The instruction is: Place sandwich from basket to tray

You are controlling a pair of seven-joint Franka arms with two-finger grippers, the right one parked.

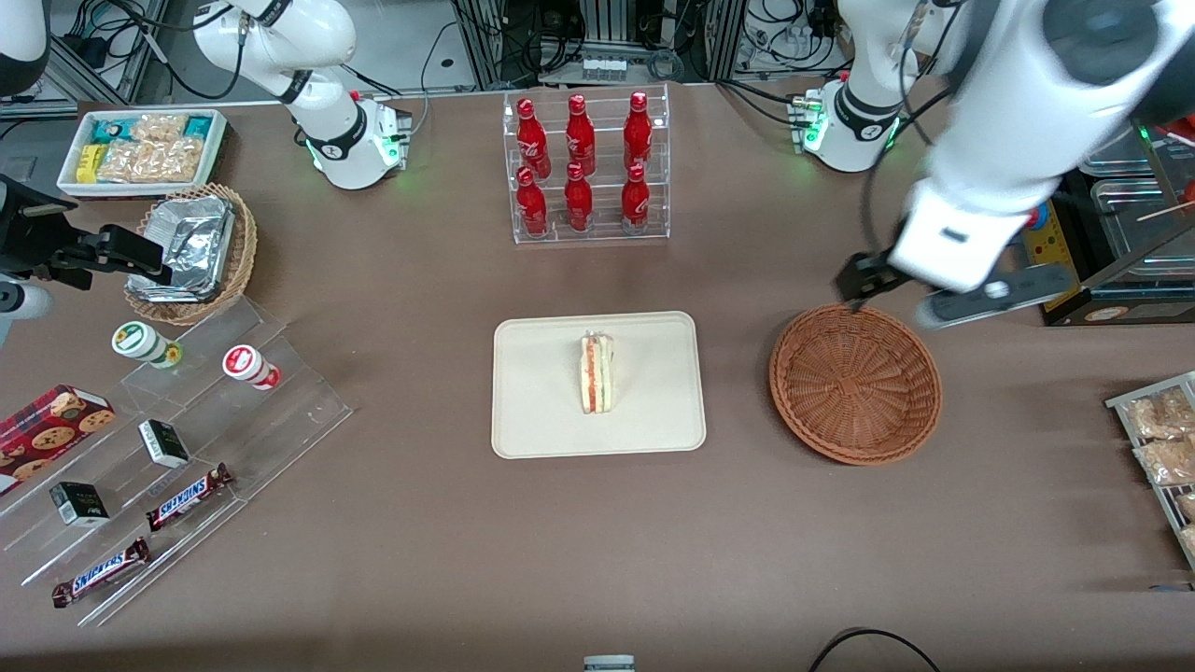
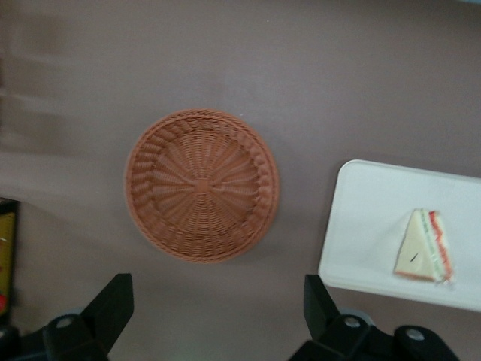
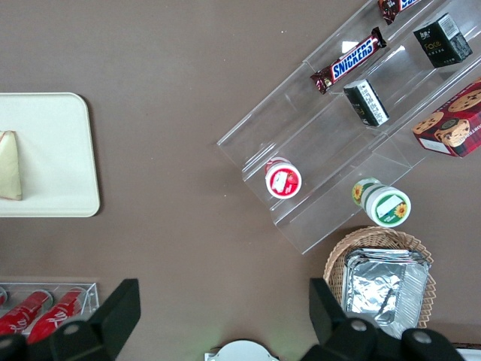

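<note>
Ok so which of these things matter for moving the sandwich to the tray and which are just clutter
Job:
sandwich, lying on the tray
basket, nothing in it
gripper, open, raised above the table beside the basket

Lying about:
red bottles
Snickers bars
foil containers
cookie box

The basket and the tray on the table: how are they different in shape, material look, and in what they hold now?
The basket is round, reddish-brown woven wicker; the tray is a flat, smooth cream rectangle with rounded corners. The basket holds nothing, while the tray carries the sandwich. The basket lies toward the working arm's end of the table, with the open gripper raised above the table near it; the tray sits mid-table. Both rest flat on the brown table.
</note>
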